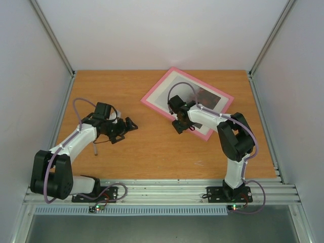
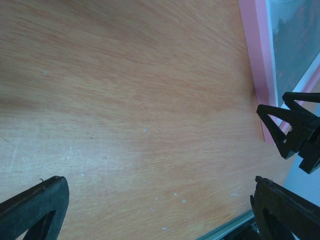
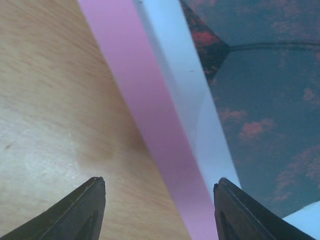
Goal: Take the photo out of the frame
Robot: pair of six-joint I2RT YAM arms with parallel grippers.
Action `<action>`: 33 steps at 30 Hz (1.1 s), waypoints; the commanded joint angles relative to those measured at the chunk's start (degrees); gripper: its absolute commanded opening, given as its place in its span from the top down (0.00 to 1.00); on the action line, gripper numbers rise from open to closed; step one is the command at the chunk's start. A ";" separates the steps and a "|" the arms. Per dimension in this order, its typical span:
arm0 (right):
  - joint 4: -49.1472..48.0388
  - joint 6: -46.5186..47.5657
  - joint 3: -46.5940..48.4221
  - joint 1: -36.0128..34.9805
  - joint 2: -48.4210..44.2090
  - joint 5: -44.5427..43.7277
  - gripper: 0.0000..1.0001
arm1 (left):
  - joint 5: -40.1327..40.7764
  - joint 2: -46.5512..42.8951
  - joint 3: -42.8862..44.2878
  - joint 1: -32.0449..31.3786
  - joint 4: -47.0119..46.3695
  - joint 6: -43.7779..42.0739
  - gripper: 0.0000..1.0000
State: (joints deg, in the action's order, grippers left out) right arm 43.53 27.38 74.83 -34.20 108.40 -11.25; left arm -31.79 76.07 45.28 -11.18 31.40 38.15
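Note:
The frame (image 1: 157,84), pink side up, lies flat and turned at an angle on the back right of the table. Inside its white mat (image 3: 180,75) sits the photo (image 3: 270,100), dark with red-orange trees, also seen in the top view as the photo (image 1: 210,98). My right gripper (image 3: 159,200) hovers open just above the frame's near left side; one finger is over bare table, the other over the mat, with the pink rail (image 3: 145,100) between them. My left gripper (image 2: 160,210) stands wide open over bare wood, left of the frame (image 2: 257,60).
The wooden table (image 1: 152,152) is walled by white panels on three sides, with an aluminium rail (image 1: 162,191) along the near edge. From the left wrist I see the right gripper's fingers (image 2: 295,127) at the frame's corner.

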 commanded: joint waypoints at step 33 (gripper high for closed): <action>4.69 -11.03 10.10 -11.82 3.53 17.98 0.51 | -2.50 -1.49 -3.17 -0.33 -4.51 2.25 0.01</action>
State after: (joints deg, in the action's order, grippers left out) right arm 46.94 19.51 81.52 -43.97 110.37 4.80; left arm -33.65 76.14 43.57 -11.29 28.82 39.70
